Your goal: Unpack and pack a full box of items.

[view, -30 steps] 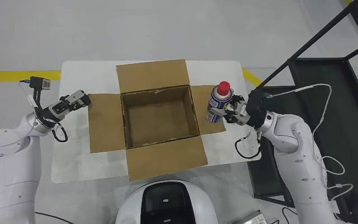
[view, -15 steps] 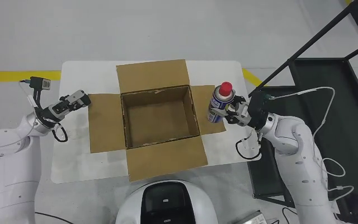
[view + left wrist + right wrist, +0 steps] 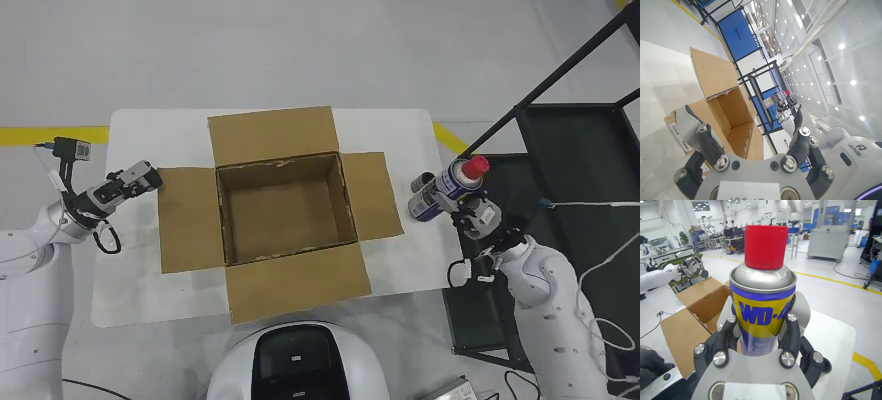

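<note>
Red-capped can [image 3: 441, 192], clamped in right tool [image 3: 457, 205], moved off box flap [image 3: 375, 195]; left tool [image 3: 148, 178] apart.

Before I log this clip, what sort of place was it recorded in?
Probably a robotics lab or workshop hall: rows of workbenches with equipment, a yellow floor line, blue partition panels and high ceiling lights.
</note>
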